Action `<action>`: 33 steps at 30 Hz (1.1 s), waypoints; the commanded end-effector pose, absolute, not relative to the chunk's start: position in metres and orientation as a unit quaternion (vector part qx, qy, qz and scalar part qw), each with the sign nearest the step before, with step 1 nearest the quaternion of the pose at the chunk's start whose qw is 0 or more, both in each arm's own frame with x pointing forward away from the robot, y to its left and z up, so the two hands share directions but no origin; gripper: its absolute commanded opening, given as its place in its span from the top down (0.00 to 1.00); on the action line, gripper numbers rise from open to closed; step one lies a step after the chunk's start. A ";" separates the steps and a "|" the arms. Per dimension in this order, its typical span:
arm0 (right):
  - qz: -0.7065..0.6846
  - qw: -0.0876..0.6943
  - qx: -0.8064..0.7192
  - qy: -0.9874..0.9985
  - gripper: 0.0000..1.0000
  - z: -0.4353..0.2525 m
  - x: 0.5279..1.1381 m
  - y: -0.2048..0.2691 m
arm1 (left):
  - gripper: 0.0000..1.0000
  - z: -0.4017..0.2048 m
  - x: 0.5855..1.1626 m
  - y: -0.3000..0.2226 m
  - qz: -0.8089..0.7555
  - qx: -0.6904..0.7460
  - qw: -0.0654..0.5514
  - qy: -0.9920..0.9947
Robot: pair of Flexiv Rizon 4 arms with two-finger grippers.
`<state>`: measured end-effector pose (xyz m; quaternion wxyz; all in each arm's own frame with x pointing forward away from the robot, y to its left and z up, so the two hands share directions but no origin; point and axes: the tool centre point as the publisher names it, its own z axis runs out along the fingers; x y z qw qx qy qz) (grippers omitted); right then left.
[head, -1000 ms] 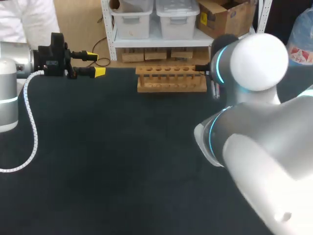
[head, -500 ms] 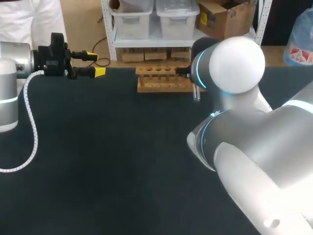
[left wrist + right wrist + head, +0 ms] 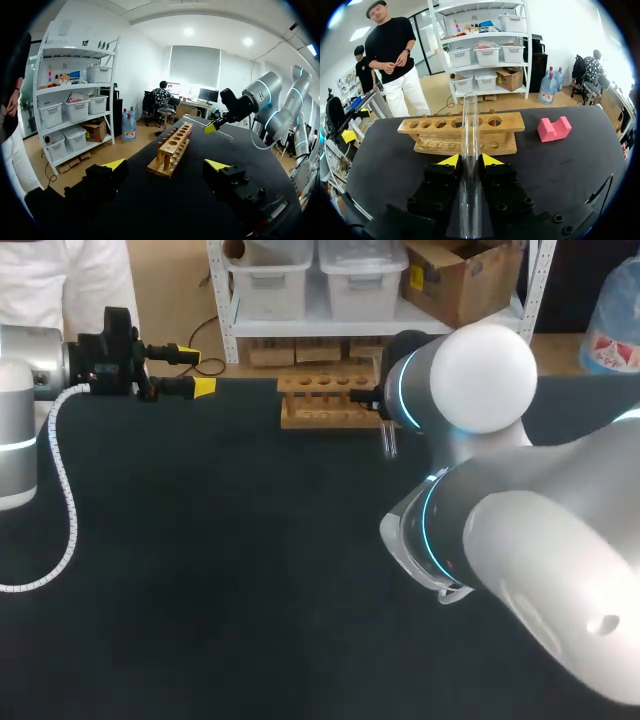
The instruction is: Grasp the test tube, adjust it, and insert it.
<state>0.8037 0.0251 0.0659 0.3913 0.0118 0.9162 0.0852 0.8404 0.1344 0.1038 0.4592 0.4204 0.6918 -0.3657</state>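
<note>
The tube (image 3: 470,117) is clamped in the right claw (image 3: 470,160); both yellow tips press the glass from opposite sides, and the fingers stand close together with only the tube between them; the clear glass lies crosswise to the fingers and sticks out on both sides of the tips, and its far end points at the rack (image 3: 440,134); in the right wrist view that end overlaps the rack's top row of holes, but I cannot tell from there whether it touches the wood. In the head view the tube shows as a short glint under the right arm (image 3: 480,370), just in front of the rack's right end and in no hole; in the left wrist view it is held in the air above the desk (image 3: 200,580), beyond the rack's far end.

The rack is a wooden block with a row of round holes along its top; it stands on the dark desk near the far edge, its long side running across; a pink block (image 3: 554,129) lies on the desk beside one end of the rack, near it but apart.

The left claw (image 3: 197,371) is at the desk's far left corner, well apart from both rack and tube; its fingers are spread wide and grip nothing; they point along the far edge toward the rack, which lies ahead of them, end-on, in the left wrist view; a white coiled cable (image 3: 62,490) loops down from the left arm over the desk.
</note>
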 end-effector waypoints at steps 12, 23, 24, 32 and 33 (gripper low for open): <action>0.097 0.380 0.005 0.920 1.00 0.058 0.823 0.020 | 0.00 0.103 0.839 0.135 -0.365 0.420 0.462 0.691; 0.089 0.378 0.007 0.922 1.00 0.052 0.834 0.014 | 0.00 0.103 0.839 0.135 -0.365 0.420 0.462 0.691; 0.089 0.377 0.007 0.922 1.00 0.052 0.834 0.014 | 0.00 0.103 0.839 0.135 -0.365 0.420 0.462 0.691; 0.088 0.366 0.005 0.926 1.00 0.046 0.837 0.012 | 0.00 0.103 0.839 0.135 -0.365 0.420 0.462 0.691; 0.089 0.364 0.004 0.927 1.00 0.046 0.837 0.013 | 0.00 0.103 0.839 0.135 -0.365 0.420 0.462 0.691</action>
